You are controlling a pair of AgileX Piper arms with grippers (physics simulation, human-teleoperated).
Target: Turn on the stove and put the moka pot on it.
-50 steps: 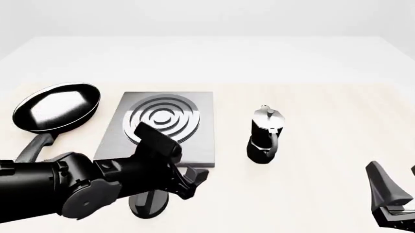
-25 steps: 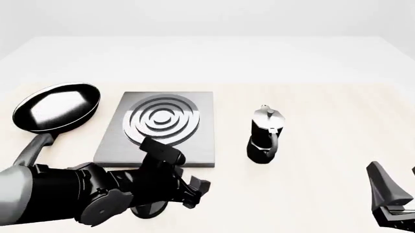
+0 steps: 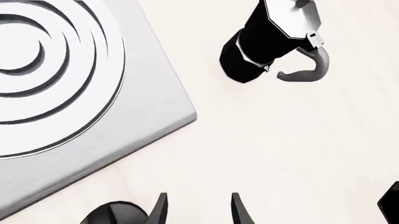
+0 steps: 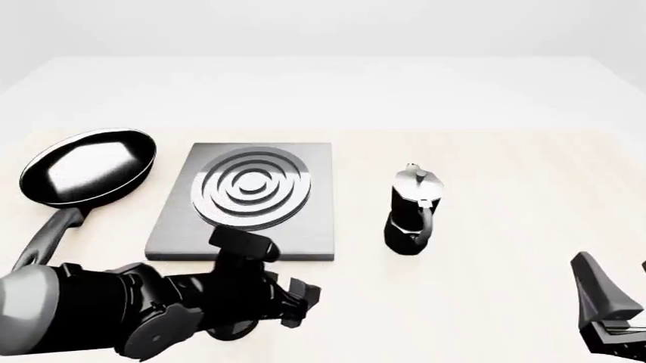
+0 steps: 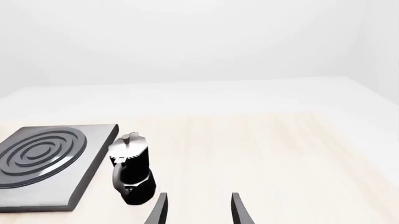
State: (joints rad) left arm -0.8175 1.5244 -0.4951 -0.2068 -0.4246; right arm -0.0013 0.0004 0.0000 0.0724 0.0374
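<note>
The stove (image 4: 302, 227) is a dark-grey slab with a silver ringed burner (image 4: 253, 187); it also shows in the wrist views (image 3: 143, 112) (image 5: 93, 168). Its black oval knob (image 4: 234, 328) lies in front of the slab, mostly hidden under my left arm; an edge of the knob (image 3: 115, 214) sits just beside my left fingers. The left gripper (image 4: 299, 298) (image 3: 198, 212) is open above bare table, holding nothing. The moka pot (image 4: 412, 212) (image 3: 271, 39) (image 5: 131, 170) stands upright to the right of the stove. My right gripper (image 4: 616, 291) (image 5: 198, 212) is open at the near right, apart from the pot.
A black frying pan (image 4: 89, 166) lies left of the stove, its handle pointing toward the near edge. The right arm's tip (image 3: 391, 209) shows at the edge of the left wrist view.
My left arm has sunk lower and drawn back toward the near edge, now covering most of the knob. The right arm, pot and stove have not moved.
</note>
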